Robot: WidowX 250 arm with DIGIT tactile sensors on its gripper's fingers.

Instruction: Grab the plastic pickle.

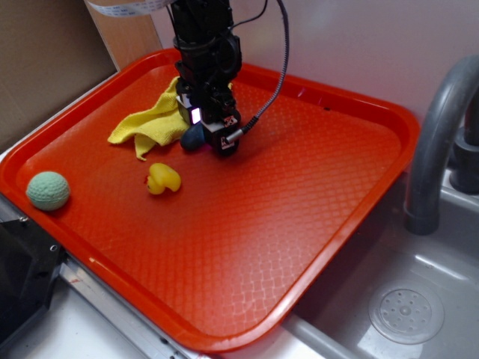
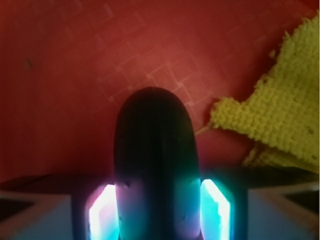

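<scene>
end effector (image 2: 157, 210) clamps the plastic pickle (image 2: 155, 160) on the red tray (image 1: 314, 224).

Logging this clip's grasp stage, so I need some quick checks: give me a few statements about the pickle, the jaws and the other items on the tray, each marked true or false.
1. The plastic pickle sits between the jaws of the gripper. True.
2. The rubber duck lies on top of the yellow cloth. False: it sits on the bare red tray, in front of the cloth.
3. The green ball rests near the tray's left rim. True.
4. The pickle lies wholly on the cloth. False: the wrist view shows its free end over the tray, cloth off to one side.
5. The tray lies inside the sink. False: it rests beside it, partly overhanging.
</scene>
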